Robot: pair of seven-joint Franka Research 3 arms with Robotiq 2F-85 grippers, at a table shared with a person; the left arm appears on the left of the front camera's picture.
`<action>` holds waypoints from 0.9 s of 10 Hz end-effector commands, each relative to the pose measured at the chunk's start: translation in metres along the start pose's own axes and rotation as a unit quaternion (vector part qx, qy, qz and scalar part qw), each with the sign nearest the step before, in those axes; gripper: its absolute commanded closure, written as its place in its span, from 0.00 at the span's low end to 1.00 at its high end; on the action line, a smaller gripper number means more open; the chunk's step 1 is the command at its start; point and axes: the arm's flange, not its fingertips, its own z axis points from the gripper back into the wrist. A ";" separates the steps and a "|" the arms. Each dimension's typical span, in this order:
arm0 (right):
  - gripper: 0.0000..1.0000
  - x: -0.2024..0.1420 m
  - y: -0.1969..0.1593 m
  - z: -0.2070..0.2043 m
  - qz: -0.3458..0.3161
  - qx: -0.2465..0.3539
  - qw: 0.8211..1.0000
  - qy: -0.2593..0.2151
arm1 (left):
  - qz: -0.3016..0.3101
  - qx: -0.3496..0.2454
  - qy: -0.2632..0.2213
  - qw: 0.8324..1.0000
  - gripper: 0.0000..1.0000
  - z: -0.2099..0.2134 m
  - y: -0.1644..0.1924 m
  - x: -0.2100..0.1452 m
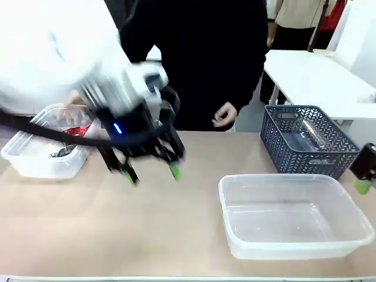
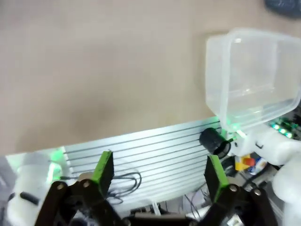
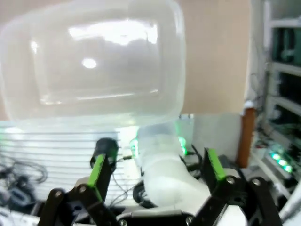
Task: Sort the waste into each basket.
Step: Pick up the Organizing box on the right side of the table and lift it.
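Beige table (image 1: 176, 235) — L gripper (image 1: 153, 175) spread, empty, over it; R gripper (image 3: 155, 165) spread too — cans (image 1: 76, 130) in left tub (image 1: 36, 167)

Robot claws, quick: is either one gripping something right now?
Left gripper: open, holding nothing.
Right gripper: open, holding nothing.

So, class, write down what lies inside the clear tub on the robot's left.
A crushed red can and a dark can lie in the tub. The left arm covers its far right part, so anything there is hidden.
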 end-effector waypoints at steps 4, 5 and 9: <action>0.00 -0.001 -0.068 -0.149 -0.022 0.072 0.996 0.046 | -0.054 -0.017 0.052 0.997 0.00 -0.139 -0.105 0.050; 0.00 -0.002 -0.069 -0.168 -0.012 0.091 0.994 0.056 | -0.055 -0.017 0.028 0.998 0.00 -0.135 -0.117 0.052; 0.00 0.065 -0.085 -0.063 -0.036 0.084 0.993 0.077 | -0.052 -0.031 0.035 0.998 0.00 -0.142 -0.109 0.054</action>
